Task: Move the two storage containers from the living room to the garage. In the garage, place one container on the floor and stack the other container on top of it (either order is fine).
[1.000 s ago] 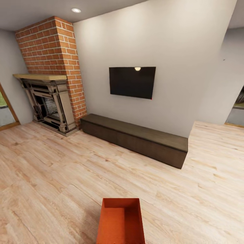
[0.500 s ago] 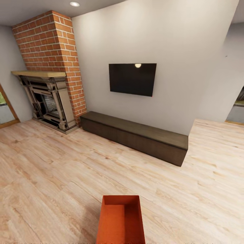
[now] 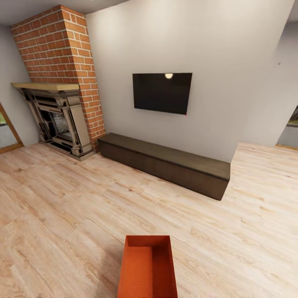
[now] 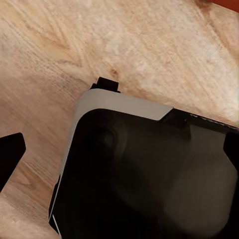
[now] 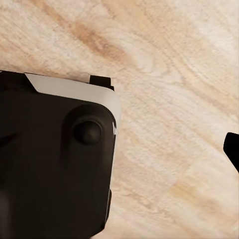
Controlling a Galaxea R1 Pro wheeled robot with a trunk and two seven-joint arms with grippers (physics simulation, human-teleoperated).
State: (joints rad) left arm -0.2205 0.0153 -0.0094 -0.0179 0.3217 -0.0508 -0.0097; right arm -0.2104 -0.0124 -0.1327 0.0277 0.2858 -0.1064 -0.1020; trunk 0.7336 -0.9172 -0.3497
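Right now one orange-red storage container (image 3: 147,267) sits on the light wood floor (image 3: 62,215) of the living room, close in front of the robot. Farther off stand a brick fireplace (image 3: 62,103), a long dark cabinet (image 3: 165,163) and a wall TV (image 3: 162,92). Whether either claw is spread or pressed together cannot be told.

Open plank floor (image 3: 82,207) surrounds the container (image 3: 147,265).

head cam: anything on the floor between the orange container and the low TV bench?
Nothing. In the head view, only bare light wood plank floor lies between the storage container and the dark low bench under the wall TV.
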